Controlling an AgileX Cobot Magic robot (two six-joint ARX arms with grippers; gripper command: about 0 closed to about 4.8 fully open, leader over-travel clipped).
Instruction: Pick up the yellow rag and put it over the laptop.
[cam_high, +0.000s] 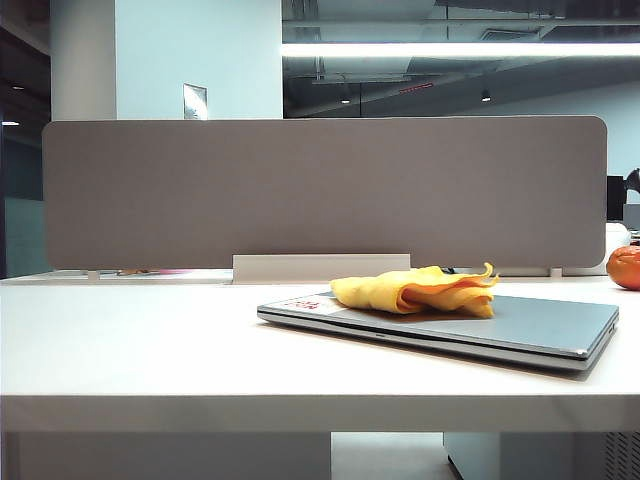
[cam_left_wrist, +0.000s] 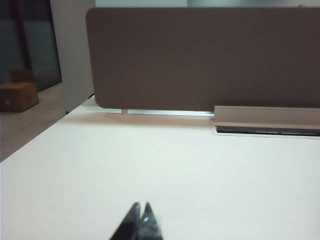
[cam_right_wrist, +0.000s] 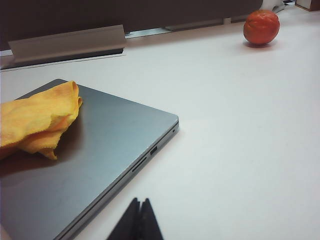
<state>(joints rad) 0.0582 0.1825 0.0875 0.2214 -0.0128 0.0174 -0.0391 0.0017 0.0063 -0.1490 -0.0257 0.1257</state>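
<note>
The left gripper (cam_left_wrist: 141, 207) is seen only in the left wrist view, as two dark fingers (cam_left_wrist: 134, 217) pressed tip to tip with nothing between them. It is held level and well above a bare part of the flat white table (cam_left_wrist: 150, 165), pointed toward the long brown-grey divider board (cam_left_wrist: 210, 55) at the far edge. The right gripper (cam_right_wrist: 139, 202) is seen only in the right wrist view. Its dark fingers (cam_right_wrist: 131, 220) are also closed together and nothing is held. It is kept low above the table, just beside the near corner of the laptop. Neither arm is seen in the exterior view.

The thin silver-grey laptop (cam_high: 540, 325) is laid flat and shut on the right half of the table, near the front edge, with a white-and-red sticker (cam_high: 300, 303) at its left back corner. The soft, fuzzy yellow rag (cam_high: 420, 290) is bunched in folds on top of the lid, toward the sticker end. Much of the lid is left bare. A lot of open table is seen to the left of the laptop. A round orange fruit (cam_high: 625, 267) is set well apart, at the far right by the divider. A pale strip (cam_high: 320, 268) is fixed along the foot of the divider.
</note>
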